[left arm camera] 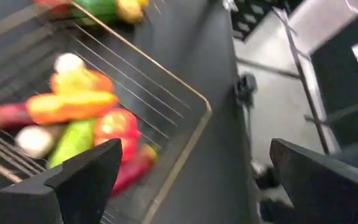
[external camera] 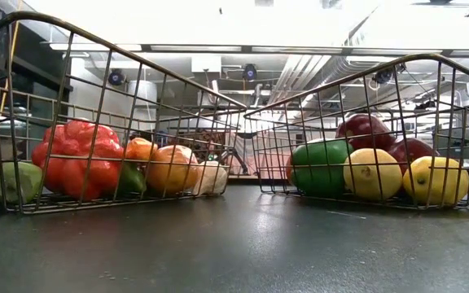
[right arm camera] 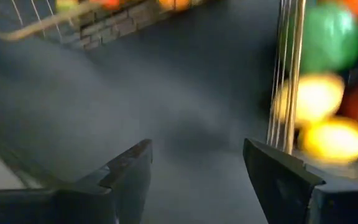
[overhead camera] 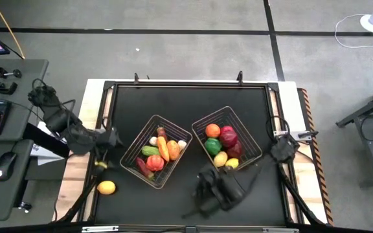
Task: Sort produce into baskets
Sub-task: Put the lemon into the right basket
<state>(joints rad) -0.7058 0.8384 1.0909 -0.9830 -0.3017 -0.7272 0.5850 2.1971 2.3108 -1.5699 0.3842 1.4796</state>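
With both baskets (overhead camera: 155, 150) nearly full, the empty, spread-open left tool (left arm camera: 191, 180) must next fetch the yellow fruit (overhead camera: 107, 188) near the desk's front-left corner.

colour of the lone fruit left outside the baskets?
Yellow-orange. The stray fruit shows best in the high view.

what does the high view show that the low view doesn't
Only the high view shows the arms: the left gripper beside the left basket, the right gripper just below the right basket, plus a stray yellow-orange fruit outside both. Only the low view shows the ceiling lights. Both show the two baskets of produce.
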